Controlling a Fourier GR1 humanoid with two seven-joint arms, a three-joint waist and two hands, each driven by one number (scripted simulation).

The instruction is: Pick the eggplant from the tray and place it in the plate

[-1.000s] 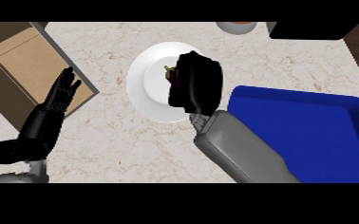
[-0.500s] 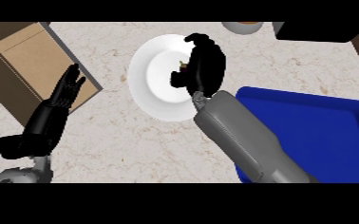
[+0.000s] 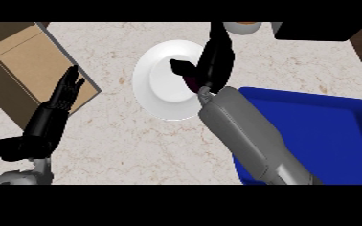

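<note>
step: release | right hand open over round white plate, dark purple eggplant resting there | next: withdraw hand

The counter is pale beige stone with faint brown veining, and it fills most of the view. At about ten o'clock a brown wooden board with a lighter tan panel lies at an angle, running off the left edge. At about one o'clock, by the upper edge, sits a small round bowl with a pale rim and something orange-brown inside; only its lower part shows. Just right of it, at about two o'clock, a dark box lies along the upper edge.
</note>
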